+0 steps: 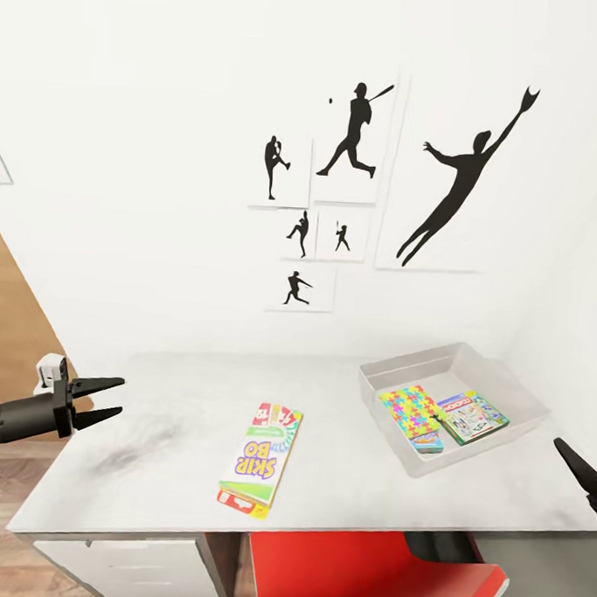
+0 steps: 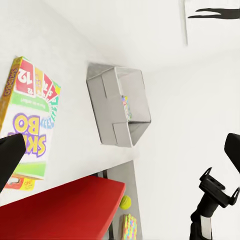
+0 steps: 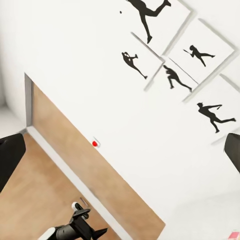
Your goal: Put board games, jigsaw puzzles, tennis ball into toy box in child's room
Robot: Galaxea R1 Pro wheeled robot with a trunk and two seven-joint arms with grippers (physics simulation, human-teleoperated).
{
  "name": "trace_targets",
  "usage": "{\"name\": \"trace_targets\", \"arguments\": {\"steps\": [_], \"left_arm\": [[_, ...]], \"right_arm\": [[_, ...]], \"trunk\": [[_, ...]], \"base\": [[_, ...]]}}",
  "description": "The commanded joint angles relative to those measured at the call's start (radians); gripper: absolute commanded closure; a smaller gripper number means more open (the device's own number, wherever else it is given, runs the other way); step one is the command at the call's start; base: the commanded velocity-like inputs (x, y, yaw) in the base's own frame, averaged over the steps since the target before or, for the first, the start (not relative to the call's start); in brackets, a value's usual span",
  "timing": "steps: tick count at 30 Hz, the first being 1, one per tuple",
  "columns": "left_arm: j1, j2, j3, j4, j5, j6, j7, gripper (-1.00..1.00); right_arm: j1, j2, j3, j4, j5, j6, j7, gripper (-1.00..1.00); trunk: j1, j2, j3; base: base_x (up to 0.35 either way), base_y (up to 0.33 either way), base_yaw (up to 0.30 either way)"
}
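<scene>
The desk (image 1: pixel 342 476) was long, flat and pale grey, with a smooth top and white drawers (image 1: pixel 118 569) under it. It stood against a white wall (image 1: pixel 146 194) with black pictures of baseball players (image 1: pixel 359 135) on white cards. A red chair (image 1: pixel 363 573) was pushed in under the front edge. A wood floor (image 1: pixel 9 318) showed off to the left.

The left gripper (image 1: pixel 109 400) hung over the left end of the desk. Its two black pointed fingers (image 1: pixel 101 383) were a little way apart, and they held nothing and touched nothing. The right gripper (image 1: pixel 578 471) peeked in at the right edge, and I could not tell if it was open or closed.

The SKIP BO box (image 1: pixel 262 458) lay flat in the middle of the desk. It was a thin box in green, white and red. The toy box (image 1: pixel 400 369) sat at the back right of the desk, well apart from it. It was a shallow grey tray with sloping sides. Inside lay a jigsaw puzzle (image 1: pixel 409 408) in many colours and a green-edged board game (image 1: pixel 473 417) beside it. A blue printed box (image 1: pixel 428 442) stuck out from under the puzzle. In the left wrist view a tennis ball (image 2: pixel 125 202) and another jigsaw puzzle (image 2: pixel 129 227) lay past the chair, on a lower dark grey top (image 2: pixel 125 185).
</scene>
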State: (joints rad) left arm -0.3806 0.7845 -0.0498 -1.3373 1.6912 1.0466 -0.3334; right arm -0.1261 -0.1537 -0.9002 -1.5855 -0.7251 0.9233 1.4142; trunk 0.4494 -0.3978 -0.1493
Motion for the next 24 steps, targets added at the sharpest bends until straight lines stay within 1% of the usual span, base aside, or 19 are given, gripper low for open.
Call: {"name": "trace_targets", "arguments": {"steps": [1,5,8,10,11,12,13,14,15,17,19,20,21,22,23,24], "left_arm": [[-0.001,0.001,-0.002,0.001,-0.007,0.001,-0.01,-1.0],[-0.001,0.001,-0.001,0.001,-0.007,0.001,-0.01,-1.0],[-0.001,0.001,-0.001,0.001,-0.007,0.001,-0.01,-1.0],[-0.001,0.001,-0.002,0.001,-0.007,0.001,-0.01,-1.0],[-0.001,0.001,-0.002,0.001,-0.007,0.0,-0.01,-1.0],[-0.001,0.001,-0.001,0.001,-0.007,0.0,-0.01,-1.0],[-0.001,0.001,-0.001,0.001,-0.007,0.0,-0.01,-1.0],[-0.001,0.001,-0.001,0.001,-0.007,0.0,-0.01,-1.0],[-0.001,0.001,-0.001,0.001,-0.007,0.0,-0.01,-1.0],[-0.001,0.001,-0.001,0.001,-0.007,0.0,-0.01,-1.0],[-0.001,0.001,-0.001,0.001,-0.007,0.0,-0.01,-1.0],[-0.002,0.001,-0.001,0.001,-0.007,0.0,-0.01,-1.0],[-0.002,0.001,-0.001,0.001,-0.007,0.0,-0.01,-1.0],[-0.001,0.001,-0.001,0.001,-0.007,0.0,-0.01,-1.0],[-0.001,0.001,-0.001,0.001,-0.007,0.0,-0.01,-1.0],[-0.001,0.001,-0.001,0.002,-0.007,0.001,-0.01,-1.0]], "right_arm": [[-0.001,0.0,-0.001,0.0,-0.002,0.008,0.0,-1.0],[-0.001,-0.001,0.001,-0.001,-0.001,0.014,-0.007,-1.0],[-0.002,-0.012,0.003,-0.001,0.006,0.046,-0.032,-1.0],[-0.009,-0.022,0.01,-0.001,0.019,0.098,-0.099,-1.0],[-0.024,-0.036,0.026,-0.001,0.023,0.112,-0.147,-1.0],[-0.037,-0.045,0.04,-0.001,0.023,0.117,-0.175,-1.0],[-0.07,-0.065,0.081,-0.001,0.023,0.124,-0.232,-1.0],[-0.109,-0.082,0.139,0.0,0.021,0.124,-0.291,-1.0],[-0.129,-0.09,0.172,0.001,0.021,0.124,-0.322,-1.0],[-0.215,-0.109,0.297,0.003,0.018,0.124,-0.447,-1.0],[-0.311,-0.112,0.396,0.01,0.016,0.124,-0.577,-1.0],[-0.337,-0.112,0.418,0.016,0.016,0.124,-0.611,-1.0],[-0.388,-0.11,0.462,0.033,0.015,0.124,-0.676,-1.0],[-0.413,-0.11,0.485,0.043,0.015,0.124,-0.707,-1.0],[-0.462,-0.108,0.533,0.065,0.015,0.124,-0.767,-1.0],[-0.485,-0.108,0.558,0.077,0.015,0.124,-0.795,-1.0]], "trunk": [[0.001,-0.002,-0.002],[0.001,-0.002,-0.002],[0.001,-0.002,-0.002],[0.001,-0.002,-0.002],[0.001,-0.002,-0.002],[0.001,-0.002,-0.002],[0.001,-0.002,-0.002],[0.001,-0.002,-0.002],[0.001,-0.002,-0.002],[0.001,-0.002,-0.002],[0.001,-0.002,-0.002],[0.001,-0.002,-0.002],[0.001,-0.002,-0.002],[0.001,-0.002,-0.002],[0.001,-0.002,-0.002],[0.001,-0.002,-0.002]], "base": [[0.0,0.191,0.0],[0.0,0.095,0.0],[0.0,0.024,0.0],[0.0,0.009,0.0],[0.0,0.004,0.0],[0.0,0.004,0.0],[0.0,0.002,0.0],[0.0,0.001,0.0],[0.0,0.001,0.0],[0.0,0.003,0.0],[0.0,0.04,0.0],[0.0,0.064,0.0],[0.0,0.085,0.0],[0.0,0.095,0.0],[0.0,0.112,0.0],[0.0,0.119,0.0]]}}
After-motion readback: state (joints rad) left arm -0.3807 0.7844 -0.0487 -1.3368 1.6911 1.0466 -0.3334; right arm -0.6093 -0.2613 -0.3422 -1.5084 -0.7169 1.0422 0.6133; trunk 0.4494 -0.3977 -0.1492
